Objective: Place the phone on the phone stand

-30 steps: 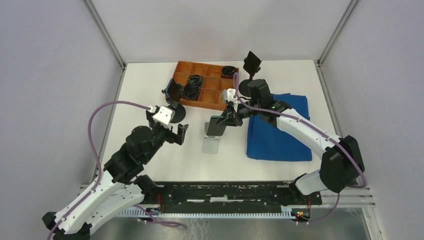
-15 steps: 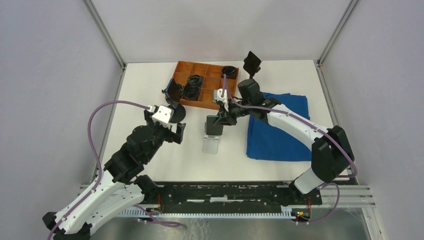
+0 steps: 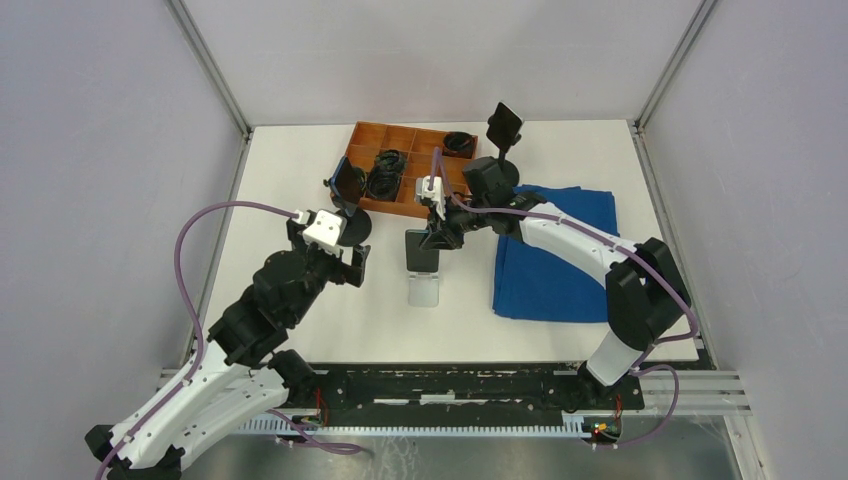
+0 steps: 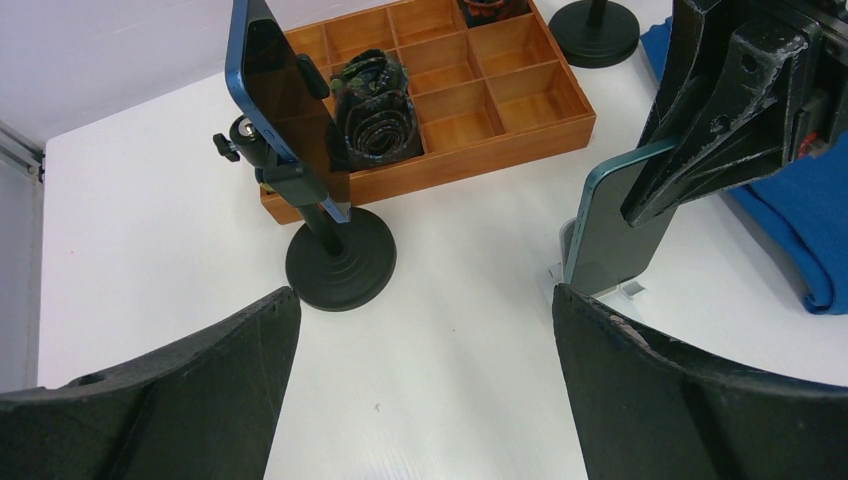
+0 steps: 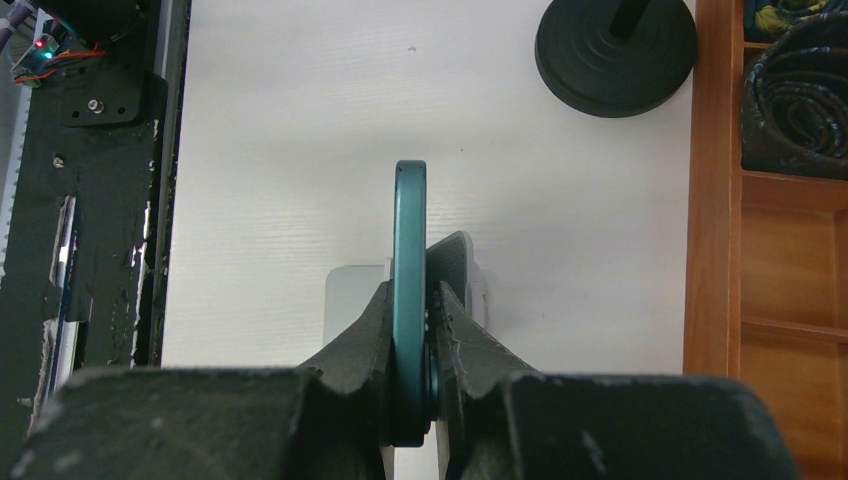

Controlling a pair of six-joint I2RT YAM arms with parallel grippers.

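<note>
The right claw (image 5: 410, 300) is clenched on the phone (image 5: 409, 230), a teal one, and it grips the phone by its two flat faces near one end. The phone stands almost upright over the middle of the bench (image 3: 300, 180). Its lower end comes down to the phone stand (image 3: 424, 292), a small pale stand that sits between the two arms. In the right wrist view the phone is seen from its thin edge, and it is just beside the grey back plate of the stand, very close to it. I cannot tell if the phone already rests on the stand.

The left claw (image 4: 418, 305) is released, with the fingers (image 4: 180, 400) far apart and nothing between them. It hangs over the bench at the left of the phone stand, near but apart from it.

At the far side of the bench there is a wooden tray (image 4: 520, 90) with many compartments. One of them holds a black coiled strap (image 4: 375, 95). Just near the tray's left corner stands a black round-foot holder (image 4: 340, 265), which carries a blue phone (image 4: 265, 75) in a tilted position. A second black holder (image 3: 505, 128) stands at the far right of the tray. A blue cloth (image 3: 560, 270) lies flat at the right of the phone stand, under the right arm.
</note>
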